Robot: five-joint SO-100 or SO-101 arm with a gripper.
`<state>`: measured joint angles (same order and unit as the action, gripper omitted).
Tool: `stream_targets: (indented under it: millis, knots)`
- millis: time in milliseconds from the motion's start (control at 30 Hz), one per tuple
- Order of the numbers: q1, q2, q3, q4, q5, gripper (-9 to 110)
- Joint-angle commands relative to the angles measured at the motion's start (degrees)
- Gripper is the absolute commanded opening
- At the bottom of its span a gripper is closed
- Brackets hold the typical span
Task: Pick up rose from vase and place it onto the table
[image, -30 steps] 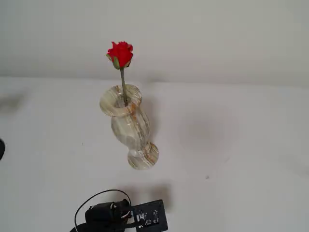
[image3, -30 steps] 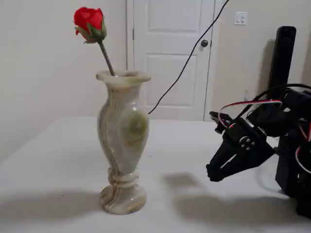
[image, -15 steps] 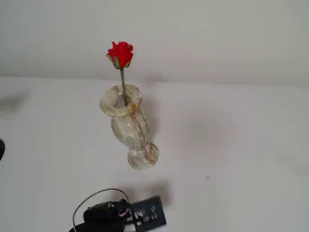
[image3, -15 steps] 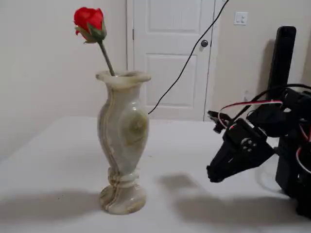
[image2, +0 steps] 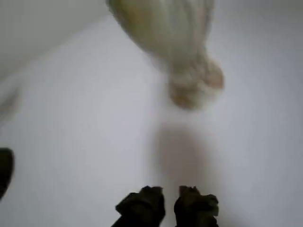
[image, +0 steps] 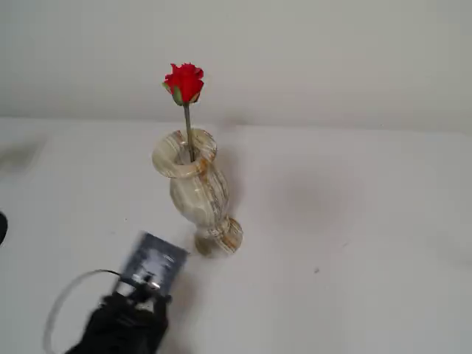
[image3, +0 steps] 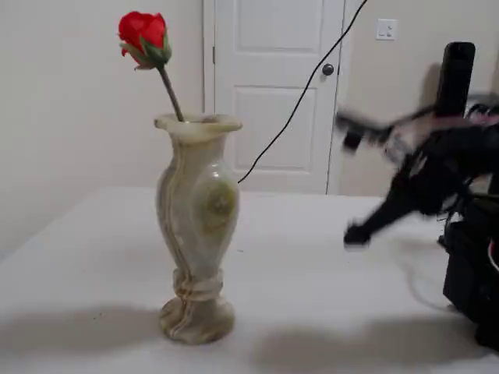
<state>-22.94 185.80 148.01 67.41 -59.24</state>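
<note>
The red rose (image: 184, 81) stands upright in the cream marbled vase (image: 198, 188) on the white table (image: 346, 221); in a fixed view the rose (image3: 143, 33) rises above the flared mouth of the vase (image3: 196, 226). My gripper (image2: 170, 204) shows as two dark fingertips close together with nothing between them, low over the table and short of the vase foot (image2: 195, 85). In a fixed view the gripper (image3: 357, 234) is blurred, well to the right of the vase. The black arm (image: 125, 324) sits at the lower left, below the vase.
A dark object (image: 1, 228) lies at the table's left edge and also shows in the wrist view (image2: 4, 170). The arm's black base (image3: 472, 265) stands at the right. A black cable (image3: 296, 101) hangs in front of a white door.
</note>
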Motion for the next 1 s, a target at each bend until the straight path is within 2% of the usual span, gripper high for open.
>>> stream_targets:
  millis: [0,167,500,967]
  knots:
    - [3.3,-8.5,-18.2,-4.2,-8.2,8]
    - [6.4,-21.2,-30.8,-12.6,-15.7,14]
    - [9.2,-47.7,-49.0,-26.4,-20.9,21]
    - [14.2,-68.7,-52.0,-43.0,-22.0,26]
